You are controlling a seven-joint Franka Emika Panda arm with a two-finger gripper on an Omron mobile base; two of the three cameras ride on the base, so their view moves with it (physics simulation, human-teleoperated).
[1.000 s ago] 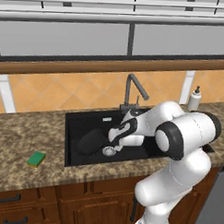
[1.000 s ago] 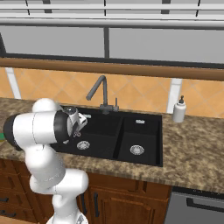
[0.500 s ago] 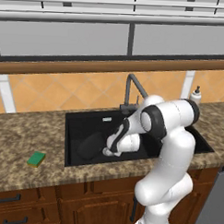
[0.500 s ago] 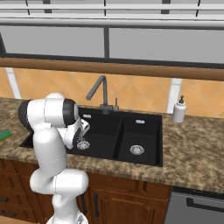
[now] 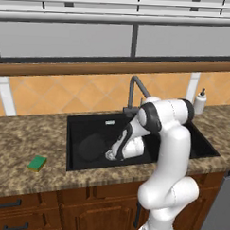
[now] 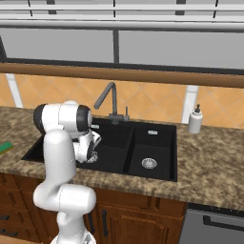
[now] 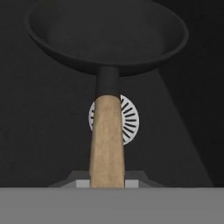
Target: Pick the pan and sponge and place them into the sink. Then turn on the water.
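Note:
The black pan (image 7: 107, 35) hangs over the wide basin of the black sink (image 5: 102, 118), its wooden handle (image 7: 107, 140) running back into my gripper (image 7: 107, 181), which is shut on it. From the left base view, the pan (image 5: 91, 147) sits low inside the basin just left of the gripper (image 5: 110, 155). The silver drain (image 7: 129, 120) lies beneath the handle. The green and yellow sponge (image 5: 37, 163) lies on the counter left of the sink, and it also shows at the left edge of the right base view (image 6: 5, 147). No water runs from the faucet (image 5: 135, 91).
The dark gooseneck faucet (image 6: 109, 97) stands behind the sink (image 6: 153, 139). A white soap dispenser (image 5: 200, 101) sits on the granite counter at the back right. The narrower basin with its drain (image 6: 149, 163) lies to the right of my arm.
My arm's elbow has swung left and stands more upright. The hand has sunk slightly into the wide basin with the pan still gripped.

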